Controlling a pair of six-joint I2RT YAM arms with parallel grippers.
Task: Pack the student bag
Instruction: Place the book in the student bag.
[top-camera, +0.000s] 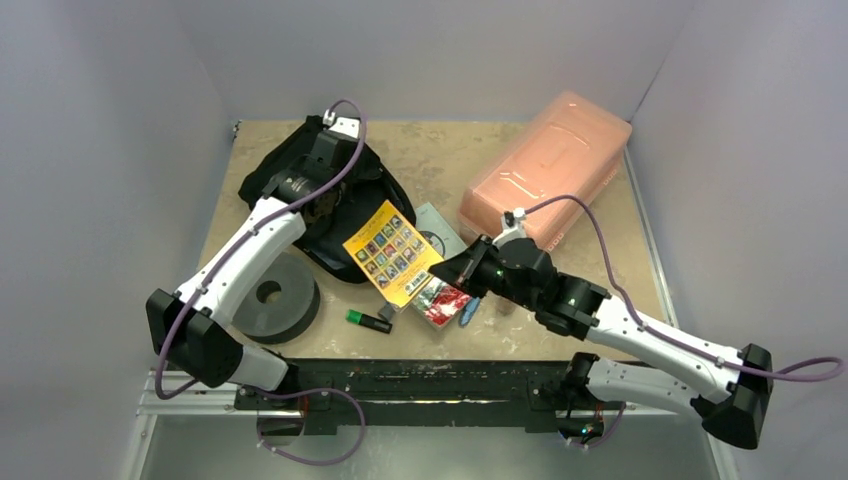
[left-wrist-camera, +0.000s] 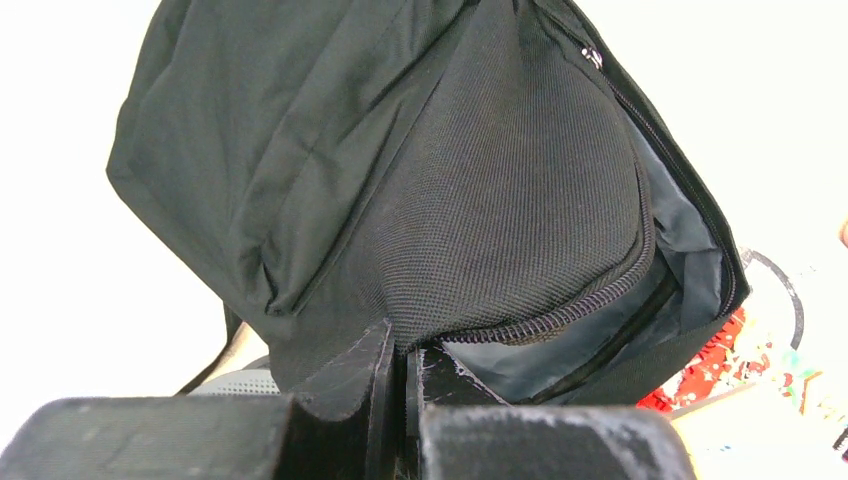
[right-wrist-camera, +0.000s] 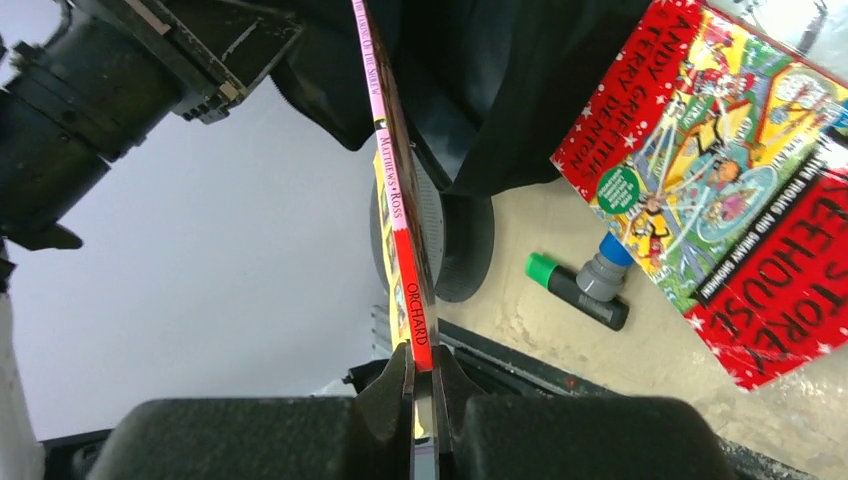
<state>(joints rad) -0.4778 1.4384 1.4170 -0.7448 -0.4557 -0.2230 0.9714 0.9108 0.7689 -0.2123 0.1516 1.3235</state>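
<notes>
Closest to you, in the right wrist view, the right hand (right-wrist-camera: 422, 365) is pinched almost closed on the lower edge of a thin yellow book (right-wrist-camera: 400, 230). The book stands on edge, its spine running straight away from the fingers toward the student bag (right-wrist-camera: 520, 90). From above, that book (top-camera: 392, 252) hangs tilted just off the bag's near-right side. The student bag (top-camera: 345, 205) sits at the far left of the desk (top-camera: 440, 160). Its long axis seems to run diagonally from the far-left corner toward the desk's middle, though your left arm covers much of it, so its outline is hard to make out. In the left wrist view the unzipped mouth faces right, with grey lining showing behind the zip. The left hand (left-wrist-camera: 400, 350) is clamped fully together on the black fabric at the rim of that mouth; the fabric between the fingers is lost in shadow. A red book (top-camera: 445, 300) lies flat under the yellow one's near corner, with a green-capped marker (top-camera: 368, 320) just beside it. A grey foam ring (top-camera: 275, 300) sits near the left arm, and a pink box (top-camera: 545, 170) lies at the far right.
</notes>
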